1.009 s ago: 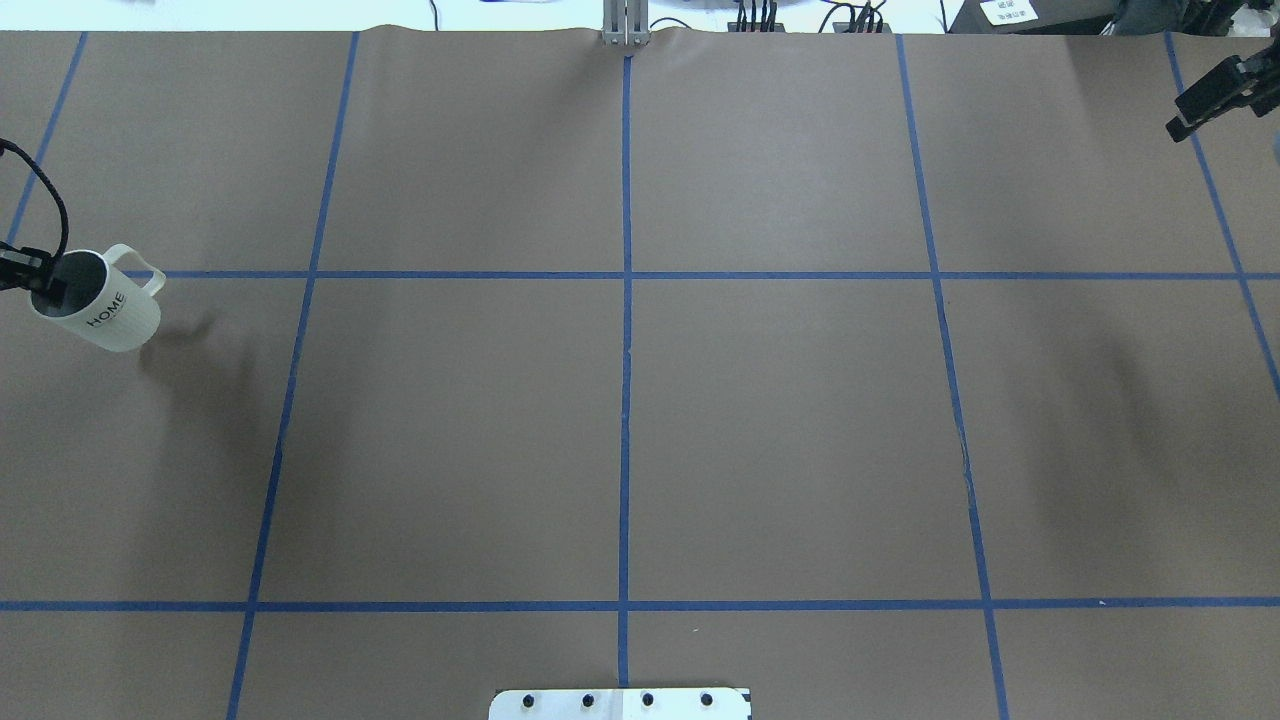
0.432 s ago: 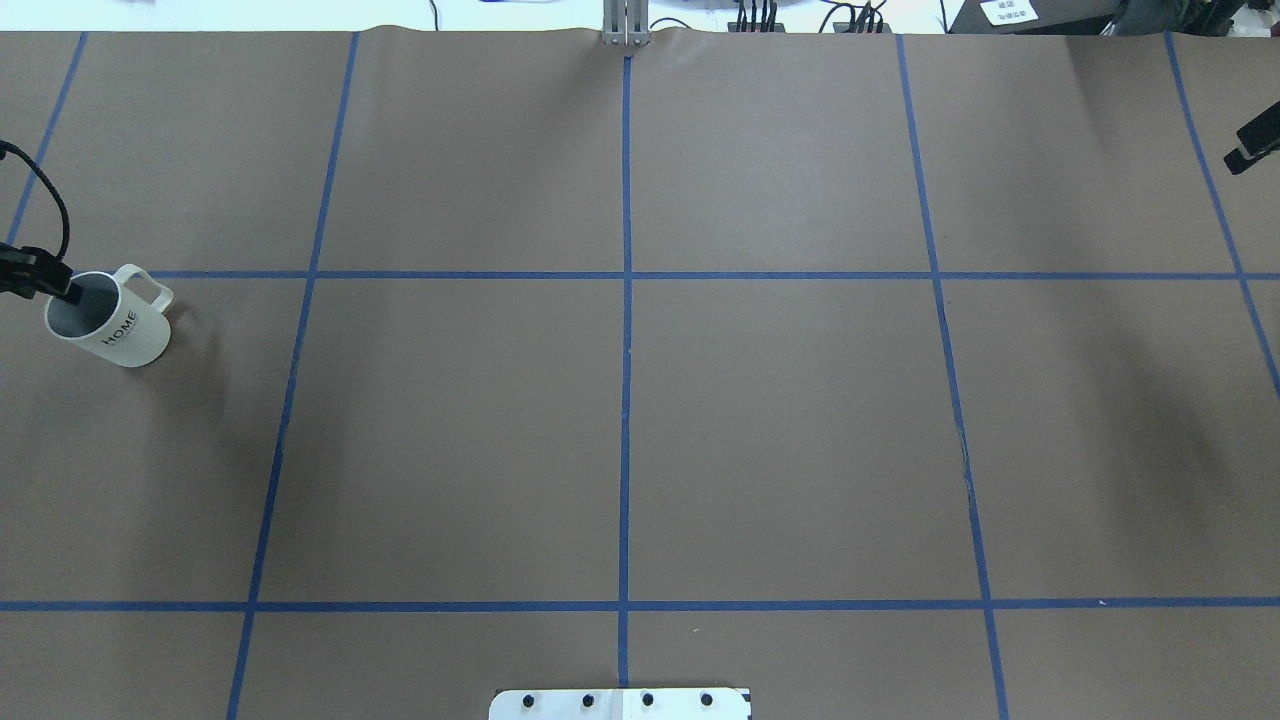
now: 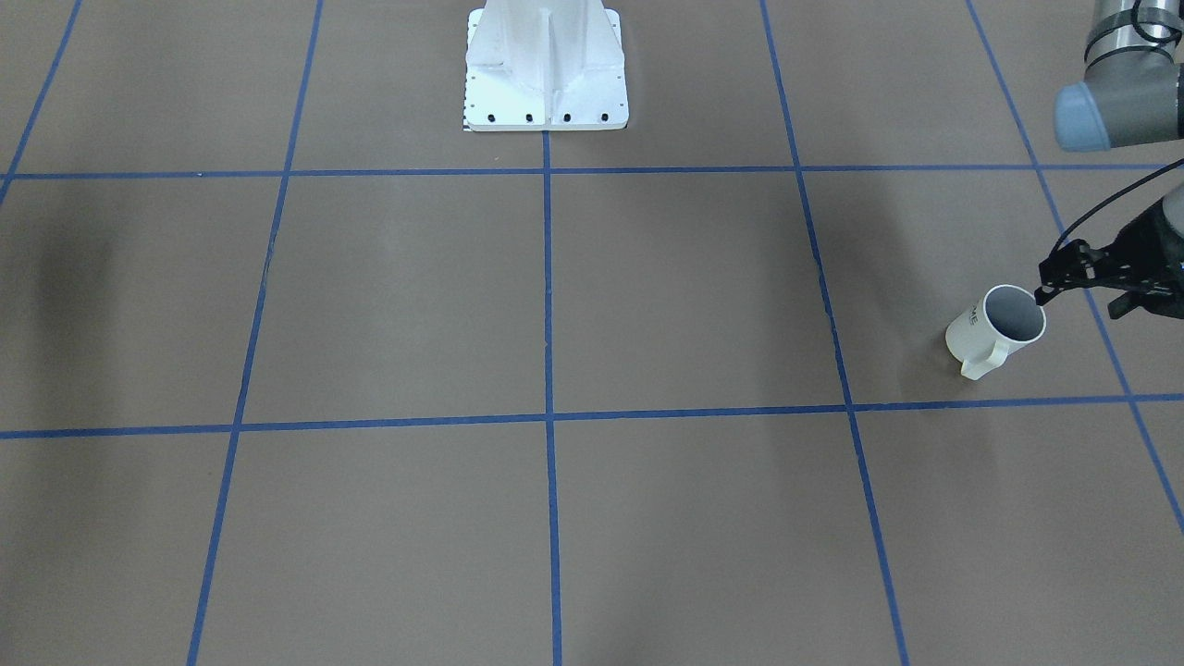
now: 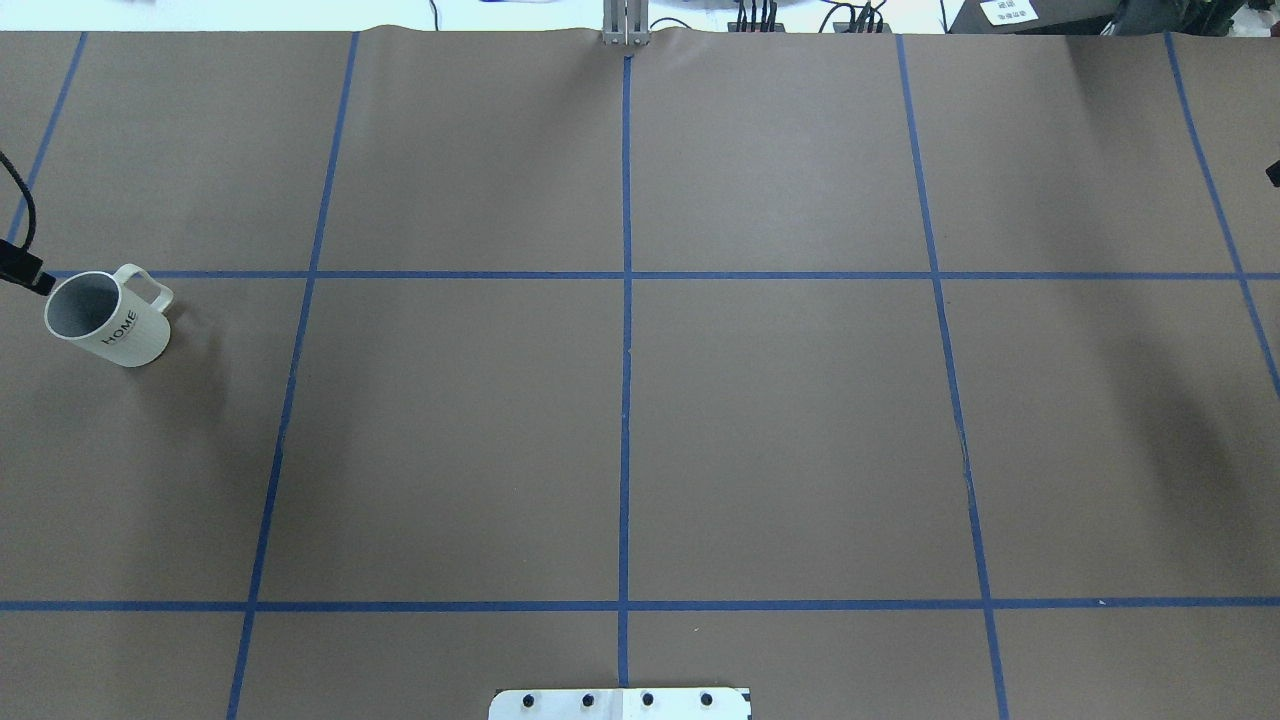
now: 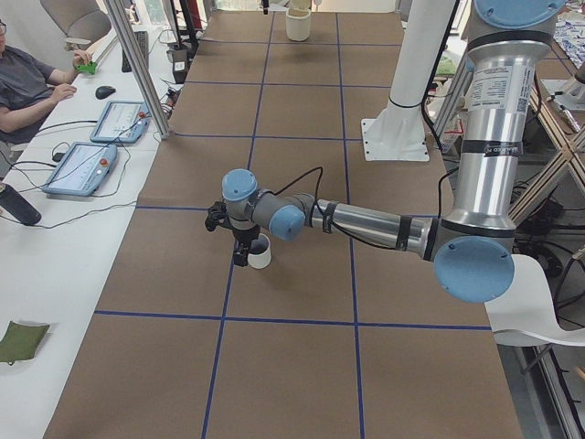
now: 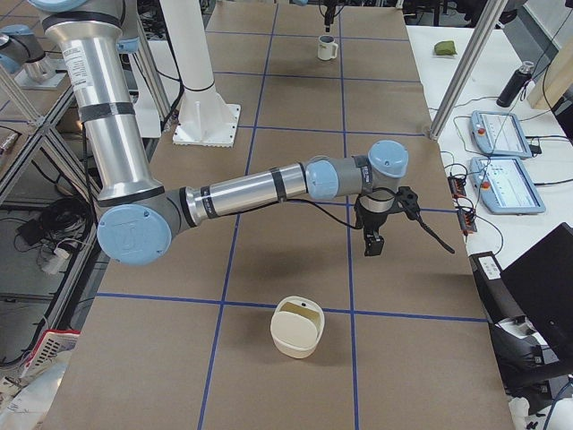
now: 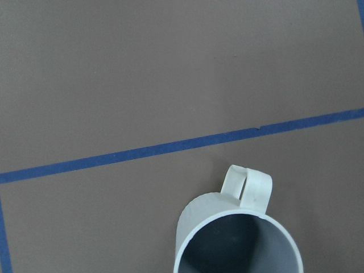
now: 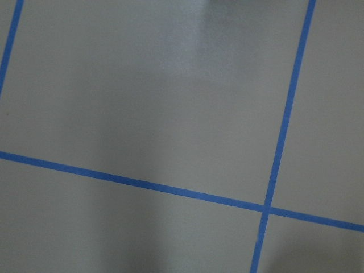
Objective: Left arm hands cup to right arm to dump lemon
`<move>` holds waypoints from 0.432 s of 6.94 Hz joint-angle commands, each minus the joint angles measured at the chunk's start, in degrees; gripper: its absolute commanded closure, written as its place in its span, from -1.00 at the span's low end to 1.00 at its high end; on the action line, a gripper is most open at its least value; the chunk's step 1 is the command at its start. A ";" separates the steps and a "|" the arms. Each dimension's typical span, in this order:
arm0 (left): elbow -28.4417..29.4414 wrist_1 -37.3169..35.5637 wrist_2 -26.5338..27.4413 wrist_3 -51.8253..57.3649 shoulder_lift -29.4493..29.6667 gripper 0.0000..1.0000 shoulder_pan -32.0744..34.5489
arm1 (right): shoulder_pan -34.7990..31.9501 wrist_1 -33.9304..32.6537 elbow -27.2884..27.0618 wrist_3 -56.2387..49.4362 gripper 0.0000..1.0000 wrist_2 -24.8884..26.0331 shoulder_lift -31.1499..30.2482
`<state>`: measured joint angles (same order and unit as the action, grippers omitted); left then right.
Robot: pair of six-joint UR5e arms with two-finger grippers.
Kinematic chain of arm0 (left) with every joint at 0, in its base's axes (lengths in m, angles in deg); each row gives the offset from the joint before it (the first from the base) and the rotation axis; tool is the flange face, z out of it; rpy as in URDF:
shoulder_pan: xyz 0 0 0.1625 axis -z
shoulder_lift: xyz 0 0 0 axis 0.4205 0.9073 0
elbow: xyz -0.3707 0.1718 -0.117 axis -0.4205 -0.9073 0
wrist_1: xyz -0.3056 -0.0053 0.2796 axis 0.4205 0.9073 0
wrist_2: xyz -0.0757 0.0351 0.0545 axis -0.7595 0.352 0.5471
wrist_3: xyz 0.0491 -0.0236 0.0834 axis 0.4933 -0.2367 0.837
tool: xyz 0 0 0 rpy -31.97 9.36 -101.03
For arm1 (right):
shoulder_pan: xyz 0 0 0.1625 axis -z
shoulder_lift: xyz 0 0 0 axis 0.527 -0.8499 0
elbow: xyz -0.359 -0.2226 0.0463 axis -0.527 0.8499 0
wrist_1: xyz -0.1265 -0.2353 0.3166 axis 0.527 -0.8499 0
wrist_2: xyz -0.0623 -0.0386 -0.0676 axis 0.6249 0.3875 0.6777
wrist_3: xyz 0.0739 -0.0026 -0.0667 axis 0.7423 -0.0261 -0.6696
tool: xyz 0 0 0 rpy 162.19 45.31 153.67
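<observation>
**Mia:** Where is the small white cup [image 4: 120, 332] with one handle and the black word HOME on its side?

**Ben:** It stands up straight near the left end of the brown counter [image 4: 780, 430], just on the robot's side of a blue tape line [image 4: 450, 275]. Its loop handle [image 4: 152, 287] points at that line. The inside is dark grey, and I see no lemon in it

**Mia:** How will it feel to pick up?

**Ben:** I think it is hard and smooth like a dish, so a bit slippery. It is not heavy, but it could crack if dropped. A good hold is the top wall, one finger inside and one outside, away from the handle. That leaves room for the other arm to take it

**Mia:** And the slim black left hand [image 3: 1078, 294] with the looped cable?

**Ben:** It sits just beside the rim, fingers wide apart, holding nothing. The chunky black right hand [image 6: 372, 244] hangs over the counter, well apart from the cup. I cannot tell if it is open

**Mia:** What changed?

**Ben:** A second ago the cup was up in the air and tipped, with a left finger inside it. Then it was set down, finger still on the rim. Now the finger is off and the cup has stayed put. The right hand has slid almost out of the top view
</observation>
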<state>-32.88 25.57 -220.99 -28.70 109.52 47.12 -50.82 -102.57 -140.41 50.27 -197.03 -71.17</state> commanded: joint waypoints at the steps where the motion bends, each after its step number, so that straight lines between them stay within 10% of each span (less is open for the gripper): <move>1: 0.28 -10.60 0.01 18.73 -0.10 -1.00 9.19 | -1.48 -0.15 0.13 -2.56 -1.00 0.40 -2.01; 3: 0.55 -18.86 0.10 27.84 -0.45 -1.00 15.70 | -6.30 -0.24 4.50 -11.23 -1.00 -0.03 -2.98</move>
<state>-32.41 12.14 -220.97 -6.29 109.30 58.71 -54.32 -102.76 -138.55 44.40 -196.83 -73.42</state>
